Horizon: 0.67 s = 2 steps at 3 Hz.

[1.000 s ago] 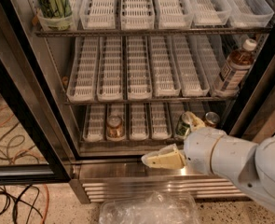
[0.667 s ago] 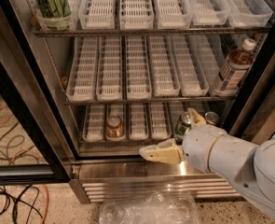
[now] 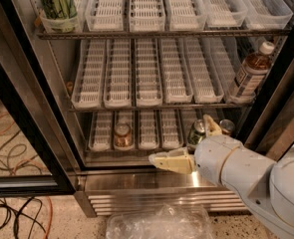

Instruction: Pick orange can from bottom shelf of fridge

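while the orange can [image 3: 122,135] stands untouched in the second lane from the left of the bottom shelf [image 3: 149,131], the task is, as i judge it, at the approach step: the reach into the fridge [image 3: 136,183] is not yet made. the tool [image 3: 179,138] hangs in front of the low edge of the fridge, to the right of the can and lower than it, outside the rack. its fingers [image 3: 170,162] are spread wide, one pointing left along the steel sill and the other pointing up near a green can [image 3: 196,132]. i cannot tell if that upper finger touches the green can or only passes in front of it. the tool holds nothing.

the next move, i think, asks the tool to go toward the orange can and a little up, then in over the front rail, so that the two fingers come on both sides of it. the shelf above sits low, so the entry should be rather flat. a clear plastic bag [image 3: 156,222] lies on the floor below.
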Each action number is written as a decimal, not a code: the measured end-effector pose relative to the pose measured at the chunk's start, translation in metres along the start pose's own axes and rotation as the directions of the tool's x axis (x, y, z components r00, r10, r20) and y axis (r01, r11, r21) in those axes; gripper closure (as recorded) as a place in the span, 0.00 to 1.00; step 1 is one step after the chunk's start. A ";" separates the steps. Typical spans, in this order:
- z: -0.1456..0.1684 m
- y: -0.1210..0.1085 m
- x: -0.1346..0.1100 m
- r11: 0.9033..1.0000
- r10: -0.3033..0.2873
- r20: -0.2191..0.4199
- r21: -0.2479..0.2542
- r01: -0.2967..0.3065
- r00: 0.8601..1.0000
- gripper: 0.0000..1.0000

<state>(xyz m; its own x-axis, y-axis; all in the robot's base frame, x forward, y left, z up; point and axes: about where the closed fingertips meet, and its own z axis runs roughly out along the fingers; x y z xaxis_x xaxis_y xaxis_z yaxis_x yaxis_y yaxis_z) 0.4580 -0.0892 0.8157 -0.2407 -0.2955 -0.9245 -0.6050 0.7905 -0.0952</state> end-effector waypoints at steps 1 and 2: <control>-0.008 -0.029 0.020 0.990 0.028 0.068 0.136 -0.037 0.997 0.00; -0.026 -0.045 0.049 0.959 -0.089 0.075 0.277 0.065 0.993 0.00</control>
<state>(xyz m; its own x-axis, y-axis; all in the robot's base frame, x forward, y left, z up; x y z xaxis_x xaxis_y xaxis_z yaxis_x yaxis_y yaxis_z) 0.4544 -0.1531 0.7845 -0.1277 -0.3236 -0.9375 -0.3855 0.8872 -0.2537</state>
